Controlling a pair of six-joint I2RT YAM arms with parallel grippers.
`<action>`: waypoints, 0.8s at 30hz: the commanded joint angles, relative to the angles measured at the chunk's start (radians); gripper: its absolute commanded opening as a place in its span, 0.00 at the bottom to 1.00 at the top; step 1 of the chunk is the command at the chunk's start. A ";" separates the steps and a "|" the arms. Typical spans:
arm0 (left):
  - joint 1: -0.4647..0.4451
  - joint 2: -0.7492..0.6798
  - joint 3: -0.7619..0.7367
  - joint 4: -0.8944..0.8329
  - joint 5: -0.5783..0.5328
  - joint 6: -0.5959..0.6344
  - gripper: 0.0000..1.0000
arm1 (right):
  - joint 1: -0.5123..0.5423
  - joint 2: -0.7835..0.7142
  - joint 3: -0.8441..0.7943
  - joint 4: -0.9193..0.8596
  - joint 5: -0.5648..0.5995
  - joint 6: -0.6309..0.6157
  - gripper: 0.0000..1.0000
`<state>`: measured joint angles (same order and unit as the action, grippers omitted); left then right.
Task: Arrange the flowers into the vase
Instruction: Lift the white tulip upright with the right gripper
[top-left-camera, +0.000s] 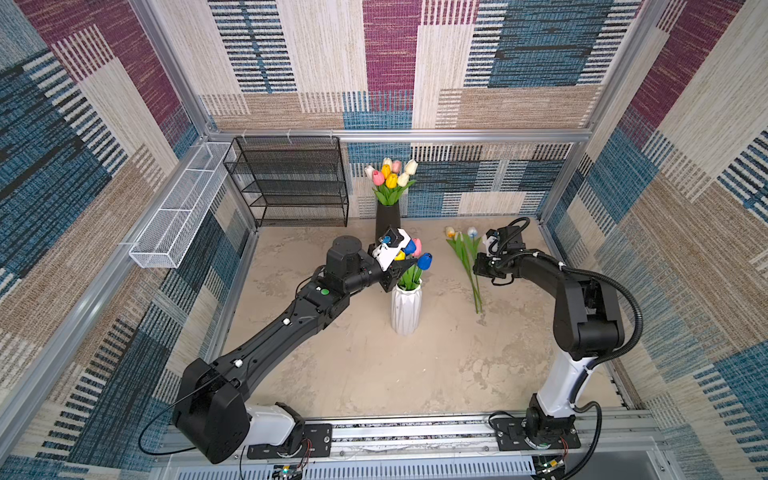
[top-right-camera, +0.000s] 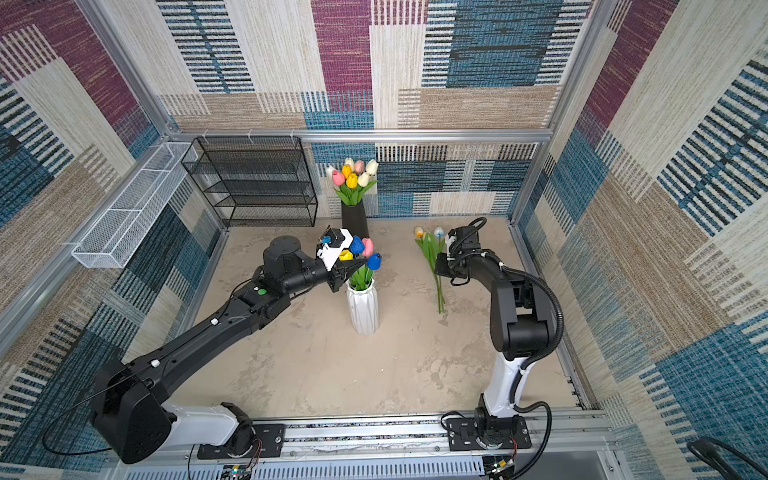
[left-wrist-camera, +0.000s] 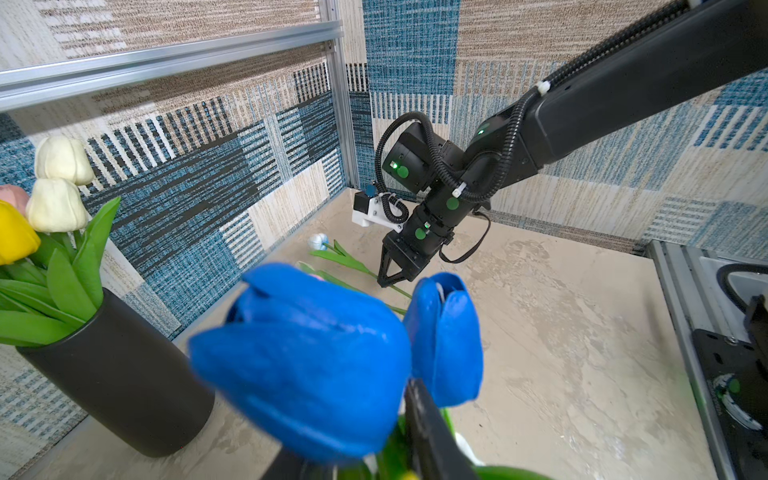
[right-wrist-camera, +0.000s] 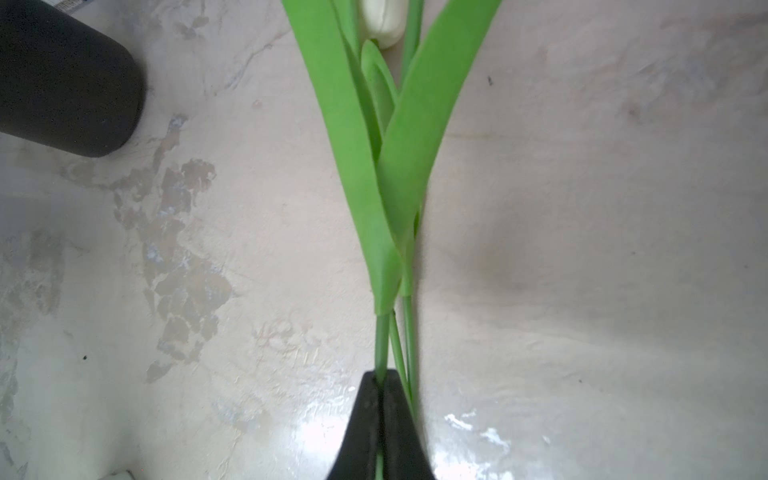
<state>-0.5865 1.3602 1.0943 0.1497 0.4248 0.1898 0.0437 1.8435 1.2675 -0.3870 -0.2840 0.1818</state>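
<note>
progress, L to R: white wire basket (top-left-camera: 174, 216) and black mesh rack (top-left-camera: 291, 183) on the back-left side, not involved. black vase (top-left-camera: 387, 222) at the back wall is full: white, cream, yellow, pink heads, upright. white vase (top-left-camera: 406, 309) mid-table holds a smaller bunch: two blue heads (top-left-camera: 424, 261), one pink and one yellow that I can see. loose tulips (top-left-camera: 467, 257) to its right, well apart from it, heads toward the back wall. two heads show in both top views and the right wrist view shows three stems, so two or three to go. my read: well past halfway, last few stems left

poses: left arm stretched long and low across the table, left gripper (top-left-camera: 409, 266) side-on at the stems just above the white vase's rim. one finger (left-wrist-camera: 428, 428) visible beside the blue heads; can't tell if it's pinching a stem or just steadying the bunch. right arm folded at the elbow, wrist pitched down, right gripper (right-wrist-camera: 379, 380) just above the table on the loose tulips. jaws clamped tight on one stem (right-wrist-camera: 381, 340); the other two run just beside the fingers, outside the grip. the gripped stem is already coming up off the table. next should be carry to the white vase, watch neighbouring leaves dragging along
</note>
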 joint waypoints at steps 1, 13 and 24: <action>0.001 -0.004 0.009 0.027 0.012 -0.024 0.31 | -0.001 -0.095 -0.032 0.007 0.006 0.028 0.00; 0.001 -0.027 -0.005 0.029 0.006 -0.023 0.31 | 0.097 -0.719 -0.249 0.729 -0.418 0.209 0.00; 0.002 -0.029 -0.014 0.029 -0.003 -0.017 0.30 | 0.432 -0.750 -0.483 1.419 -0.299 0.223 0.00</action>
<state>-0.5865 1.3380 1.0840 0.1532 0.4240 0.1898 0.4507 1.0843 0.7959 0.8005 -0.6231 0.3882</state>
